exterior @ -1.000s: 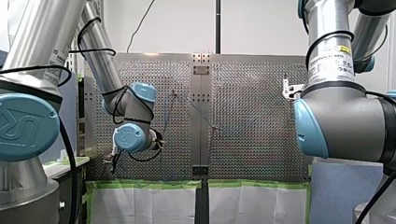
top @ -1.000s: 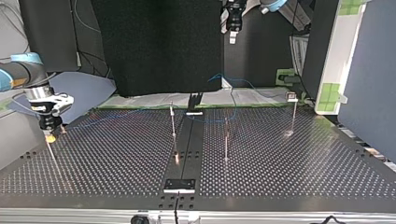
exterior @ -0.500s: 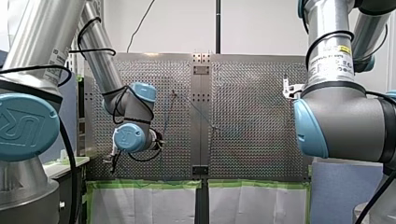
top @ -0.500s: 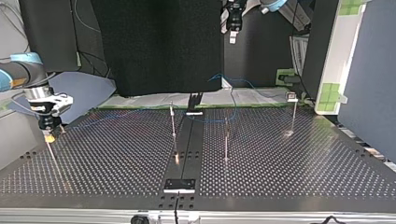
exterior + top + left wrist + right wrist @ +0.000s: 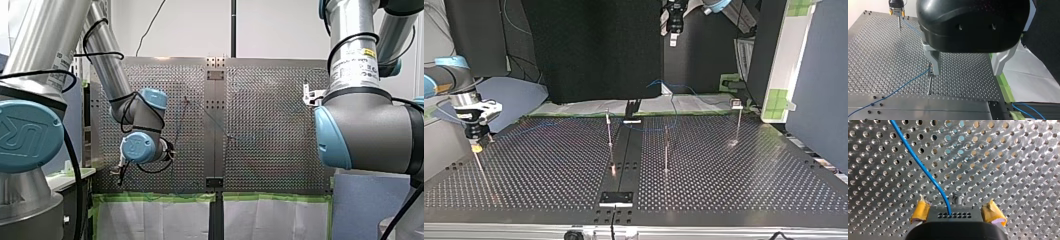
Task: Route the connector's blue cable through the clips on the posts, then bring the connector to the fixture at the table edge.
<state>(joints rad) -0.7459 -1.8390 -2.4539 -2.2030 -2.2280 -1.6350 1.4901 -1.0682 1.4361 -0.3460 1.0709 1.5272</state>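
The black connector [image 5: 955, 213] sits between the yellow pads [image 5: 920, 211] of my right gripper [image 5: 957, 213]. Its jaws press on its sides, so I read the gripper as closed around the connector. The blue cable [image 5: 923, 166] leaves the connector's face and runs off over the perforated plate. In the top view my right gripper [image 5: 476, 146] hangs over a thin post [image 5: 478, 162] by the table's left edge. The cable [image 5: 905, 85] passes the clip on a post [image 5: 929, 82] beside one finger of my left gripper [image 5: 966, 73], which is open, empty and high above the table.
Four thin posts [image 5: 609, 131] [image 5: 666, 150] [image 5: 738, 122] stand on the perforated table [image 5: 734, 180]. A black strip [image 5: 624, 155] runs down the middle, with a small bracket [image 5: 632, 111] at its far end. Slack cable [image 5: 659, 81] loops beyond the far edge.
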